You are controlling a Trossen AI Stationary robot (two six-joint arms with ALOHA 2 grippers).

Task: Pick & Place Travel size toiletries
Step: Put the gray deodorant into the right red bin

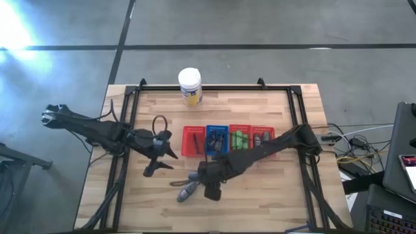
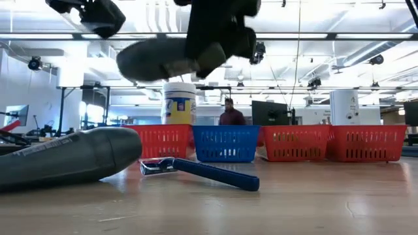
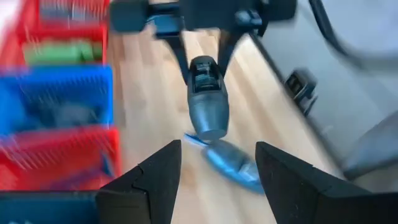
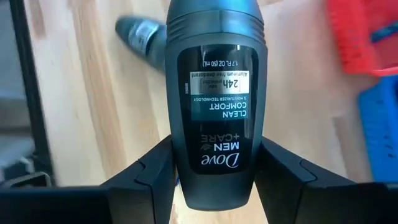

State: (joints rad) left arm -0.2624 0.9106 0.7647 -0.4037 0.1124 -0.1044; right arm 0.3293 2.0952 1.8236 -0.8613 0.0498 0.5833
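One grey bottle (image 4: 216, 93) | "Dove MEN+CARE CLEAN COMFORT" | clamped by right hand (image 4: 216, 186) | left hand (image 3: 217, 180) open and empty

white jar (image 1: 190, 86), mesh baskets (image 1: 195, 141), table (image 1: 260, 195)

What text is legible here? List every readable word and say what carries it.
On the grey deodorant bottle in the right gripper, text upside down in that view:
"Dove"
"MEN+CARE"
"CLEAN COMFORT"
"24h"
"1.7 FL OZ (50 mL)"
"Aluminum free deodorant"
"MOISTURIZER TECHNOLOGY"
Its smallest print: too small to read.
White jar label: blurred, unreadable.
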